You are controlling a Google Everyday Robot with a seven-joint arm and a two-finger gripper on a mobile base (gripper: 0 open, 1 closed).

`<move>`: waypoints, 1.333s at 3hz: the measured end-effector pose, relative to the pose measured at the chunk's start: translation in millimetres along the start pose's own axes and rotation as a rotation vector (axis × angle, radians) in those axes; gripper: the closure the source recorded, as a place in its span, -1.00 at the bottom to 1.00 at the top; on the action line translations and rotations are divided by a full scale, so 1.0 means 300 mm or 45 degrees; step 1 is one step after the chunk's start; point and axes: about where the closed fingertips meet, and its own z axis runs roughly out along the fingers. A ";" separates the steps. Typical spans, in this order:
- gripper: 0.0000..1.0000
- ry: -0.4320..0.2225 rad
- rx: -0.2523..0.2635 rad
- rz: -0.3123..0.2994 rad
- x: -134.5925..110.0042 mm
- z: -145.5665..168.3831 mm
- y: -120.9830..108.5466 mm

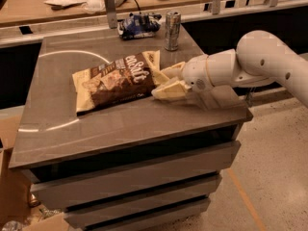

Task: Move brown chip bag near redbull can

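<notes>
The brown chip bag (115,80) lies flat on the grey cabinet top (115,119), left of centre, with cream-yellow edges and white lettering. The redbull can (172,30) stands upright near the back edge, behind and to the right of the bag. My gripper (161,82) reaches in from the right on a white arm. Its cream fingers (169,91) are spread apart, open, with the tips at the bag's right edge. It holds nothing.
A crumpled blue-white wrapper (138,25) lies at the back edge, left of the can. Behind runs a wooden counter (57,8) with papers and clutter. A cardboard box (12,186) stands on the floor at the left. The cabinet's drawers (134,177) face front.
</notes>
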 end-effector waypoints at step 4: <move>1.00 0.145 0.139 0.060 0.020 -0.038 -0.063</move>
